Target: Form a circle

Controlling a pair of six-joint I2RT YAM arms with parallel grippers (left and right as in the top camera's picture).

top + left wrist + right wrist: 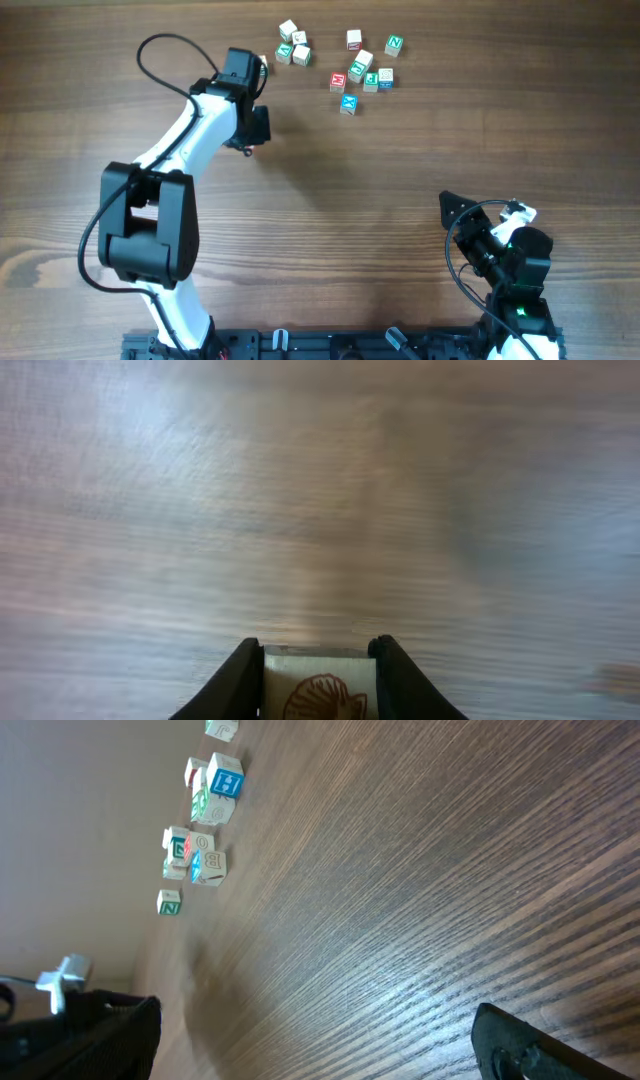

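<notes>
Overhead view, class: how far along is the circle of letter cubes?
Done: nothing yet; the cubes lie in two loose clusters, no ring. In hand: the left gripper is shut on one pale cube, while the right gripper is open. Left: placing cubes into a circle.

this reads as a robotics lab bench, not a home. a plain wood-grain table (400, 180) has a black mounting rail (330, 345) along its near edge. two white-and-black machine arms rise from it, the left arm (190, 130) and the right arm (510, 270). a bare black cable (160, 45) loops off the left one. small letter cubes (350, 65) lie scattered at the far side.
</notes>
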